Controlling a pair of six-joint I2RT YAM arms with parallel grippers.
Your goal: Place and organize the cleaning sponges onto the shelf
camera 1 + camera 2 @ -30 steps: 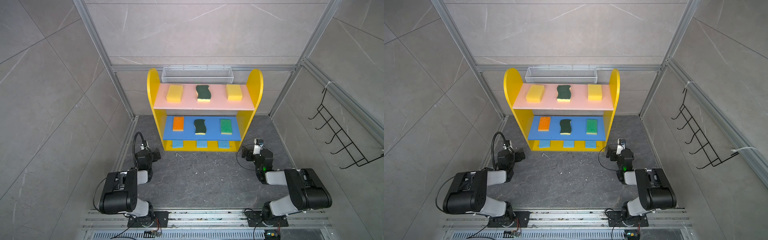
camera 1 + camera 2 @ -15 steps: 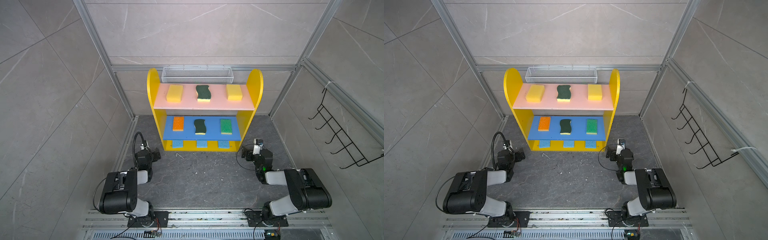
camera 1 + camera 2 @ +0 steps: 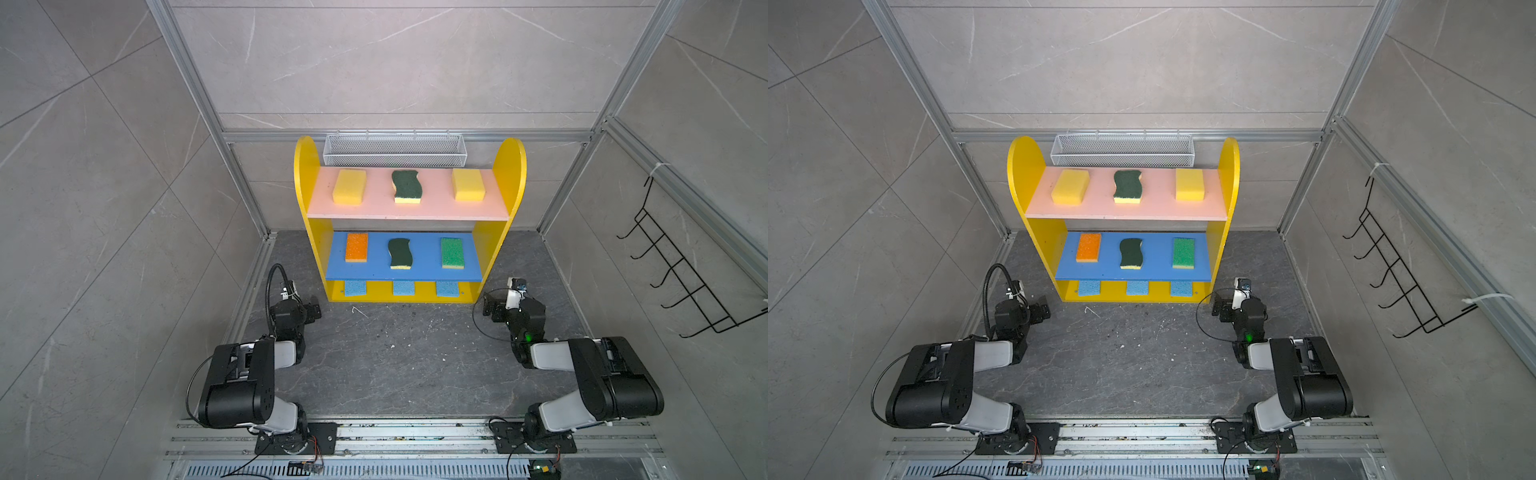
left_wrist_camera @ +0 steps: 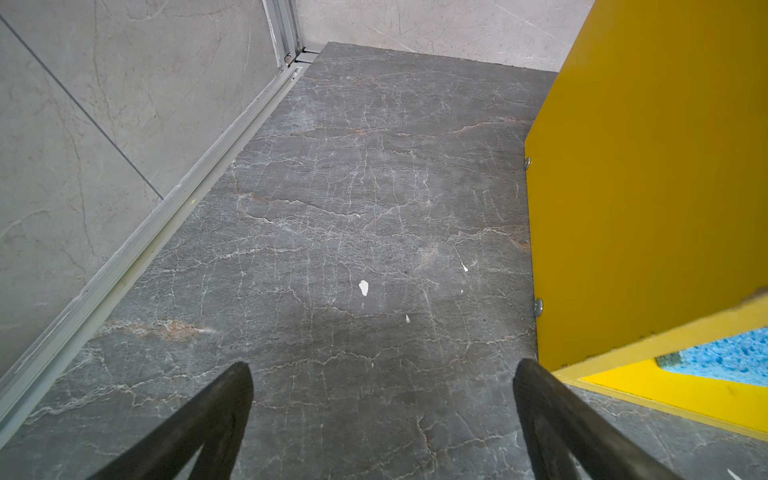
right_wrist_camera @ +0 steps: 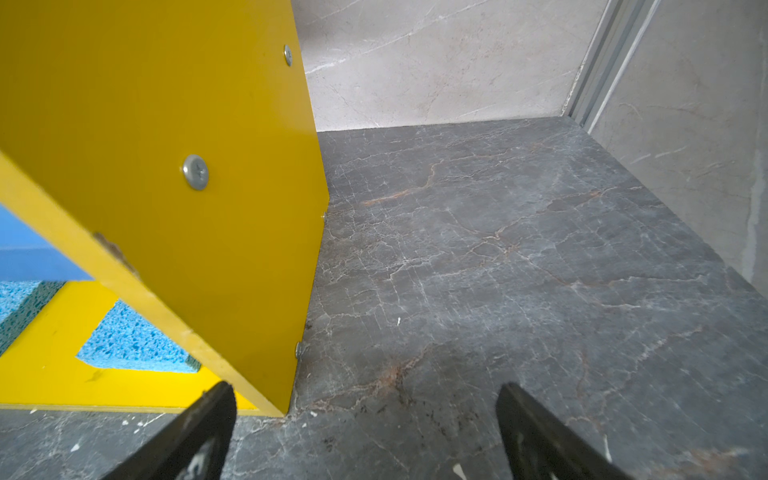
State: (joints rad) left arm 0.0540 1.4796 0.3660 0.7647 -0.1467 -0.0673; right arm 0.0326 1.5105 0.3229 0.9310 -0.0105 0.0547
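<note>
Nine cleaning sponges (image 3: pixel 406 185) lie on the shelf (image 3: pixel 305 174); nothing has moved lately. Left fingers (image 4: pixel 224 399) and right fingers (image 5: pixel 208 419) stand wide open, empty, beside it; task seems finished.

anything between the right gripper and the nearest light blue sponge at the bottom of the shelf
Yes: the yellow side panel, whose front edge crosses the straight line from the open right gripper to that light-blue sponge. The blue lower board also overhangs the sponge from above.
</note>
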